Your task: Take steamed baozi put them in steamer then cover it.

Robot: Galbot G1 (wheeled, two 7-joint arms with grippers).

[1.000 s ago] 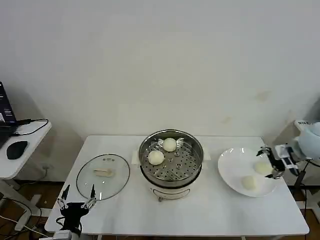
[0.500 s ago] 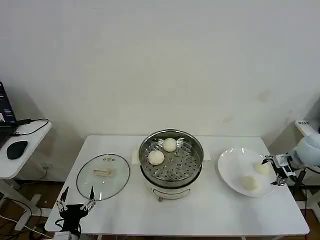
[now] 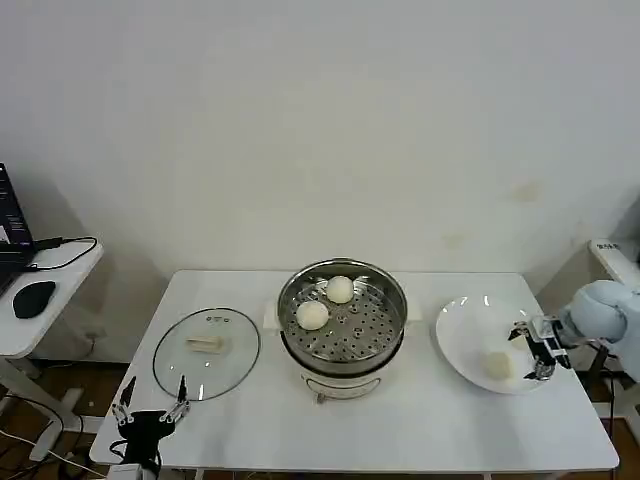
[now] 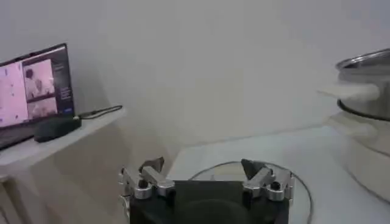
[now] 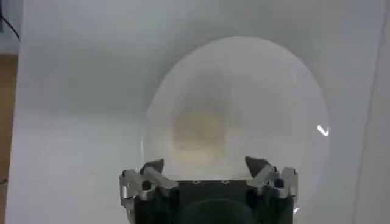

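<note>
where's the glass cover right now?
In the head view the cover lies flat on the table's left part, beside the steamer, with the parked left end effector just in front of it.

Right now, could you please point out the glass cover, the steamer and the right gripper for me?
cover (image 3: 206, 352): head view, on the glass near its handle.
steamer (image 3: 355, 335): head view, on the bare perforated tray.
right gripper (image 3: 529, 351): head view, midway between its fingertips.

We saw a white worktop (image 3: 240, 420) standing against a plain pale wall (image 3: 320, 130). A flat white plate (image 3: 460, 330) lay on its right side. Beside the worktop's left end, a smaller side table (image 3: 45, 300) carried a laptop (image 4: 33, 91), a black mouse (image 3: 33, 298) and a cable (image 3: 65, 243).
</note>
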